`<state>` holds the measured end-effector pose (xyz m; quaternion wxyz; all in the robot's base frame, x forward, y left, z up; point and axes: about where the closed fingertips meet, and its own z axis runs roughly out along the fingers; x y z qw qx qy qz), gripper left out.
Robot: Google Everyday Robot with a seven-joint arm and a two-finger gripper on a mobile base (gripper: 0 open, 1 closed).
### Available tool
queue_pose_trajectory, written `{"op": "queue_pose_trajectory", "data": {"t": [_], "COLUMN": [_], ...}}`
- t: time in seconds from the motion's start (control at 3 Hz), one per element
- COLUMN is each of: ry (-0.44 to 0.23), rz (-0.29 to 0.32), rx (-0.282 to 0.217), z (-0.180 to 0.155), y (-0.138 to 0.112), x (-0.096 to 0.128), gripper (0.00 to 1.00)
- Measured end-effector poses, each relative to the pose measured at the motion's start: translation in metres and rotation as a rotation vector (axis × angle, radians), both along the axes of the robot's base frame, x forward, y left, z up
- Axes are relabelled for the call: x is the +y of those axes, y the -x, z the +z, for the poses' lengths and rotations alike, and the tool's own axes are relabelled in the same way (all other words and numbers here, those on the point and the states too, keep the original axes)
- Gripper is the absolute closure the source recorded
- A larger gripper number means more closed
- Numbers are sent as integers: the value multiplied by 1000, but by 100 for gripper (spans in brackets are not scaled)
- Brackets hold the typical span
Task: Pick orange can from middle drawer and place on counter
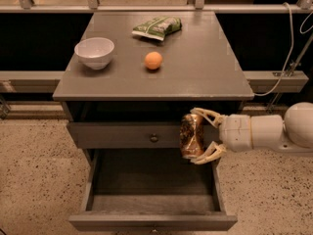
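The orange can (190, 134) is held in the gripper (195, 136). One finger is clamped over its top and one under its bottom. The can is stood up tall, so its long side runs up and down between the fingers.

Below the gripper, the middle drawer (146, 177) is pulled out. The can is held in the air over it and is not touching it.

The counter (205, 62) is above the gripper, and its front edge sits just over the can's top. So it is thought that the can must first be lifted higher than that edge, then carried across and set down.

The nearest part of the counter lies straight up from the gripper. The orange ball (153, 60), the white bowl (94, 52) and the green bag (156, 27) are further off, up and past the fingertips.
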<state>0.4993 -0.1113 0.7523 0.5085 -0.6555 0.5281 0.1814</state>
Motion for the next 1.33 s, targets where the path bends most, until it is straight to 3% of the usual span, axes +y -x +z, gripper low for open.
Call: {"op": "queue_pose_trajectory", "data": {"t": [0.67, 1.0, 1.33], "ry": [35, 59, 10], "rz": [51, 53, -11], "rx": [-111, -130, -74], "z": [77, 100, 124], "y": [-17, -30, -73], "x": [-16, -18, -33], "gripper": [100, 100, 100]}}
